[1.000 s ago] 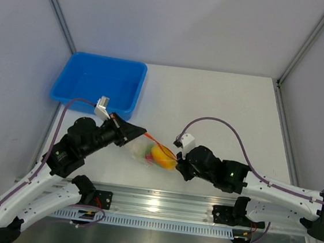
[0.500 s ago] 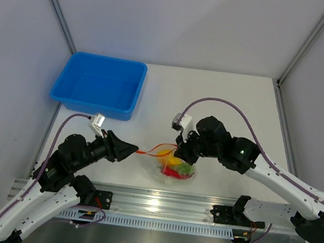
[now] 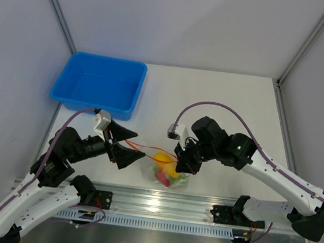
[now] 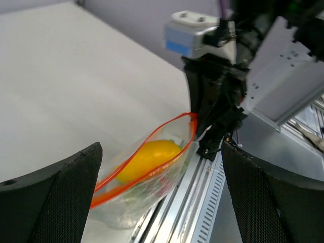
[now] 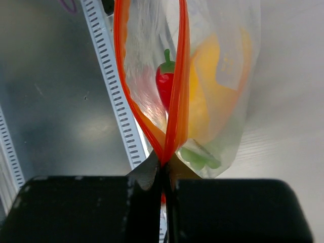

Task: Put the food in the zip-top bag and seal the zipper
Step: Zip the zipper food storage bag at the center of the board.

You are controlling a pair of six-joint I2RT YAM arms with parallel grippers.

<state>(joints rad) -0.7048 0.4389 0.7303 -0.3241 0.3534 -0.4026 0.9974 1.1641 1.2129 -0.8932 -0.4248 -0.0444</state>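
Nearer the arm bases than the blue bin (image 3: 96,106), and off to its right, one clear bag (image 3: 168,171) hangs at the front edge of the desk (image 3: 222,99), just by the metal rail. Whether its bottom touches the desk cannot be told.

One zipper (image 3: 153,151) runs along the bag's mouth. Its two red-orange sides bow apart into a narrow loop, so the mouth is unsealed.

The right gripper (image 3: 180,161), on the far side of the bag from the bin, has its two fingers pressed together on the end of the zipper where both sides meet. The left gripper (image 3: 138,145) sits between the bin and the bag with its two fingers spread wide. The other end of the zipper reaches into that gap, and neither finger closes on it.

Three toy foods show through the plastic: one red chili (image 5: 164,83) with a green stem, one yellow-orange piece (image 5: 210,91) beside it, and one lumpy green piece (image 5: 200,154) at the end nearest the right gripper. No cauliflower can be made out through the bag.

The bin is the only one on the desk, and nothing shows inside it.
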